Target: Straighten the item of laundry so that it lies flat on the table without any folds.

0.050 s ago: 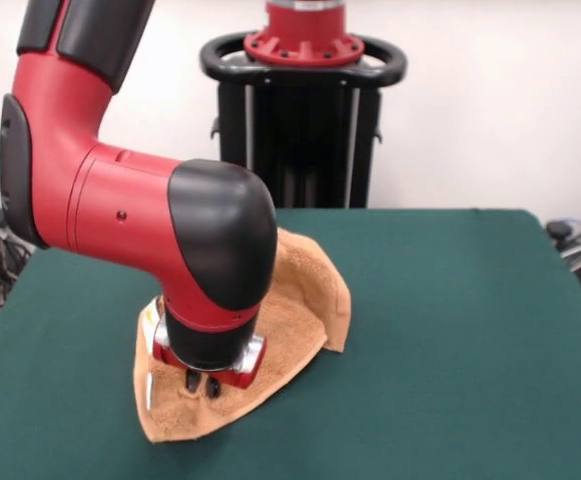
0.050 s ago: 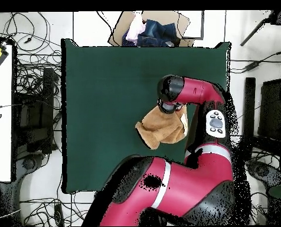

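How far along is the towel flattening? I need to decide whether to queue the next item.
Nothing looks finished: the towel is folded over itself in a rough triangle, one flap standing up at its far side. In hand: the gripper is down on the towel's near part, fingers close together at the cloth; a grasp cannot be confirmed. Left: opening the folds and spreading it flat on the table.

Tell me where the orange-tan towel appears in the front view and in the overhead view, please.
Front view: the towel lies left of centre in the lower half, folded, under the pincer.
Overhead view: the towel sits right of centre, below the arm's black wrist.
Shared landmark: the green table under it, with the red arm coming down onto the towel.
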You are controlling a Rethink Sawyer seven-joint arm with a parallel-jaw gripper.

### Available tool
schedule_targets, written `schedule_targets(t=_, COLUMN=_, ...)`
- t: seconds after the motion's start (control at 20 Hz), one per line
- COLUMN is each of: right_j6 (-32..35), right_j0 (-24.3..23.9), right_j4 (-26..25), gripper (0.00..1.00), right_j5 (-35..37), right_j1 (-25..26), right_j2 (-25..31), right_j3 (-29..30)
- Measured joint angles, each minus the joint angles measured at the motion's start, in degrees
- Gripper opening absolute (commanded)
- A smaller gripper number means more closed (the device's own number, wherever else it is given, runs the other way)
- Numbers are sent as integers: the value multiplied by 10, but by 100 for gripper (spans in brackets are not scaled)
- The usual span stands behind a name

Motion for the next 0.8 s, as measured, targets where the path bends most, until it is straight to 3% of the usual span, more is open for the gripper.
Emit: schedule_targets(t=0.8, right_j6=0, right_j0=0, right_j4=-1, gripper=0, right_j5=-7, right_j1=6, right_j2=0, right_j3=-37)
